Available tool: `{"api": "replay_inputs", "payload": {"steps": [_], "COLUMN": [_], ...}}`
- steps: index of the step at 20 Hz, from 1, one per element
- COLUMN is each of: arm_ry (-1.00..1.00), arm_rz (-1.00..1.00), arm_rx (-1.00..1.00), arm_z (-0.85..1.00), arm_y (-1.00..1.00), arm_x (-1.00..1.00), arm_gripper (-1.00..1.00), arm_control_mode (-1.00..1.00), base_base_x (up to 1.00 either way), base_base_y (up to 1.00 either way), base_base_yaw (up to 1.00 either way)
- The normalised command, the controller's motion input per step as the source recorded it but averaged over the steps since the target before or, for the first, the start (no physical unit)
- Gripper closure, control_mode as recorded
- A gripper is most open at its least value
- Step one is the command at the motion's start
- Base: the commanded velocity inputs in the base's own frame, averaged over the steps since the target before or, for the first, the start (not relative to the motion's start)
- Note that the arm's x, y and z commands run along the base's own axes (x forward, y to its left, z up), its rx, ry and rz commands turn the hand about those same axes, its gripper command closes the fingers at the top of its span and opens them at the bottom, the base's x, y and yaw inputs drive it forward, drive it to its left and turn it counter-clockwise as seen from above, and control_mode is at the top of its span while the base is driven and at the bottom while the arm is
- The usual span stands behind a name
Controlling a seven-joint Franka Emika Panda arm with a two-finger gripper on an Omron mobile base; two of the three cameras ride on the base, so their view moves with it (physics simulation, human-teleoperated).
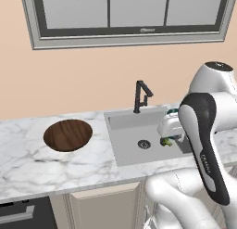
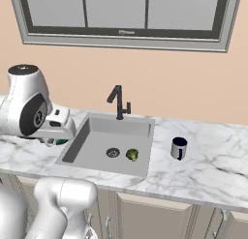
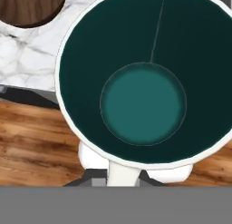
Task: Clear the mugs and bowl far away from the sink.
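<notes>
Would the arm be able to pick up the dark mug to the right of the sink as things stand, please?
Probably not yet: the claw is shut on the teal-lined mug, so it has no free grip. The dark mug itself stands in the open on the counter, with nothing crowding it.

Marble counter [image 2: 208, 172] under a grey-framed window [image 2: 126, 13]. Small green vegetable [image 2: 131, 155] lying beside the drain. Wood floor [image 3: 31, 141] below, pale cabinets [image 1: 104, 207] under the counter.

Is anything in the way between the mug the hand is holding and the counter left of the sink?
Nothing visible blocks it. The hand holds the mug raised in open air. On the counter left of the sink, the wooden bowl takes up some room, with bare marble around it.
</notes>
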Motion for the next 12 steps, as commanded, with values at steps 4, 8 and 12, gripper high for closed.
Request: {"api": "replay_inputs", "payload": {"steps": [4,8,12], "arm_ry": [-0.02,-0.03,0.0], "arm_rz": [0.01,0.02,0.0], "arm_rx": [0.02,0.0,0.0], "arm_z": [0.08,0.05,0.0], "arm_y": [0.0,0.0,0.0], "arm_x": [-0.03,-0.01,0.0], "arm_gripper": [1.0,1.0,1.0], "arm_control_mode": [-1.0,1.0,1.0], "base_base_x": [0.0,0.02,0.07], "base_base_y": [0.0,0.0,0.0], "base_base_yaw": [0.0,-0.06,-0.86]}}
